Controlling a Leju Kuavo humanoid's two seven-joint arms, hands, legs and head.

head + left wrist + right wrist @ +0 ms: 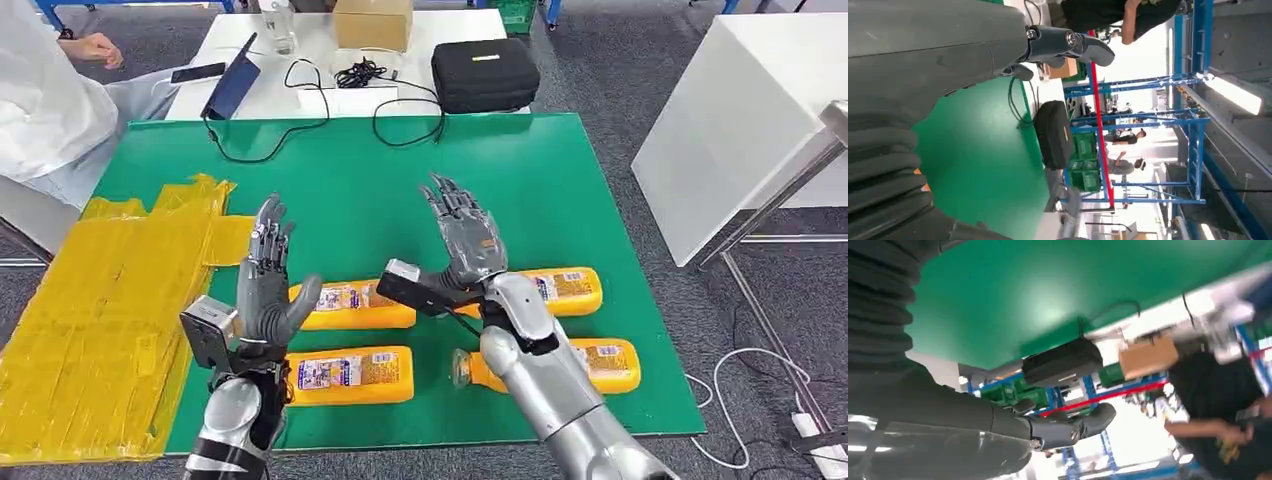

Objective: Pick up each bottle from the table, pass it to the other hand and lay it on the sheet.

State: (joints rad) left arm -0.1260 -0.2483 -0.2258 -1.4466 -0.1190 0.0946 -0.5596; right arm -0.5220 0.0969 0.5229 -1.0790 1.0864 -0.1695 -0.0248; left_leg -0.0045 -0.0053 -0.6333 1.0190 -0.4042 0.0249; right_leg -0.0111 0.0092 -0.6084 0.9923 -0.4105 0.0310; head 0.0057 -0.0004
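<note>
Several yellow bottles lie on the green table (540, 170): one (355, 304) behind my left hand, one (350, 375) in front of it, one (568, 287) partly behind my right hand, one (600, 362) at the near right. My left hand (268, 275) is raised above the bottles, fingers spread and empty. My right hand (465, 238) is lifted too, fingers apart, holding nothing. The yellow sheet (100, 310) covers the table's left side. The left wrist view has my left hand (948, 45) over the green table (983, 165), and the right wrist view has my right hand (973, 435).
A black case (485, 72), a cardboard box (372, 22), cables (330, 100) and a phone (197, 72) lie on the white table behind. A person's sleeve (45, 90) is at the far left. A white cabinet (740, 120) stands to the right.
</note>
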